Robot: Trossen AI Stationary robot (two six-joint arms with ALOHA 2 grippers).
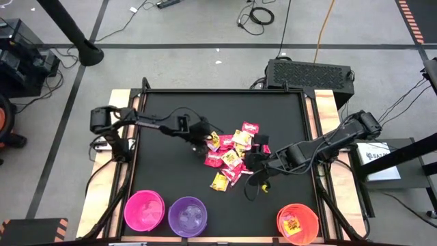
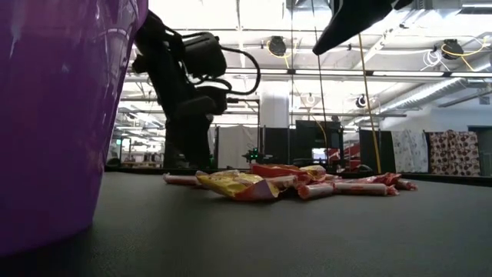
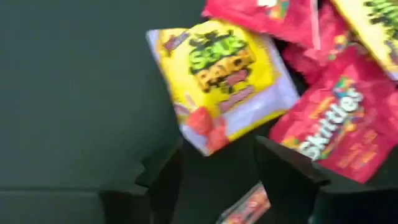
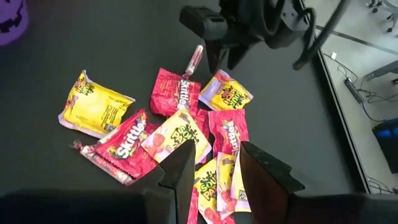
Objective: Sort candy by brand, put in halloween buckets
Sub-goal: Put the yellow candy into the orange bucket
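Left gripper: your left arm reaches in over the black table mat to the left edge of the candy pile; its dark fingers stand apart with nothing between them, just above a yellow Sour Patch packet and beside a red Skittles packet.
Right gripper: you have it hovering over the right side of the pile, fingers part-way apart, gripping nothing that you can see.
Candy pile: small shiny flat packets, red and yellow, lie heaped and overlapping near the middle of the mat; one thin pink-white stick packet lies at the pile's edge by the left gripper.
Hot pink round plastic bucket: front edge, left.
Purple round plastic bucket: just beside the pink one.
Orange-red round plastic bucket: front right, well apart, with a yellow packet inside.
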